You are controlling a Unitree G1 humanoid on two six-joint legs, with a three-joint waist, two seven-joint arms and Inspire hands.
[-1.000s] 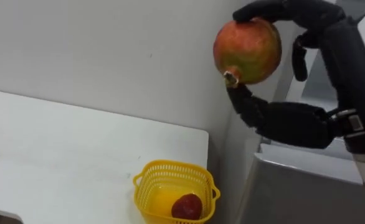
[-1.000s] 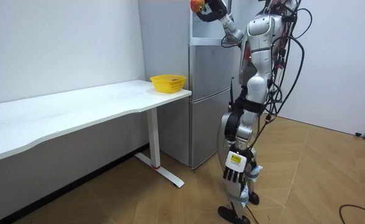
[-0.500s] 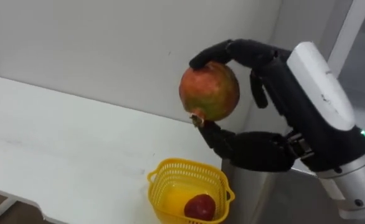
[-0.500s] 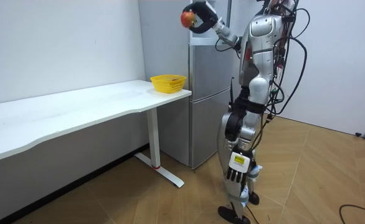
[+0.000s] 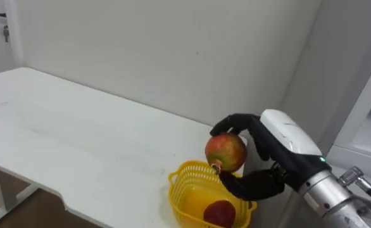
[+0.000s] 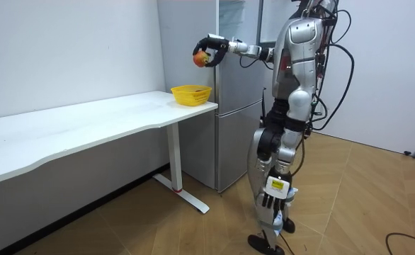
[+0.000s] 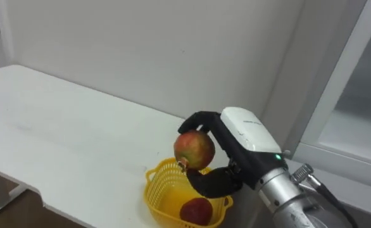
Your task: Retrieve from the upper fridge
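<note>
A red and yellow pomegranate hangs just above the yellow basket at the table's right end. My right hand is shut on it, fingers over the top and thumb underneath. In the basket lie a dark red fruit and something yellow. From the room view, my right arm reaches out from the fridge towards the table, with the pomegranate above the basket. My left hand hangs by my leg, fingers relaxed.
The long white table runs along a white wall to my left. The grey fridge stands right beside the table's end, its upper compartment open. I stand on a wooden floor in front of the fridge.
My right hand has carried the pomegranate down and left, from the upper fridge's height to just above the basket. My head has turned towards the table.
</note>
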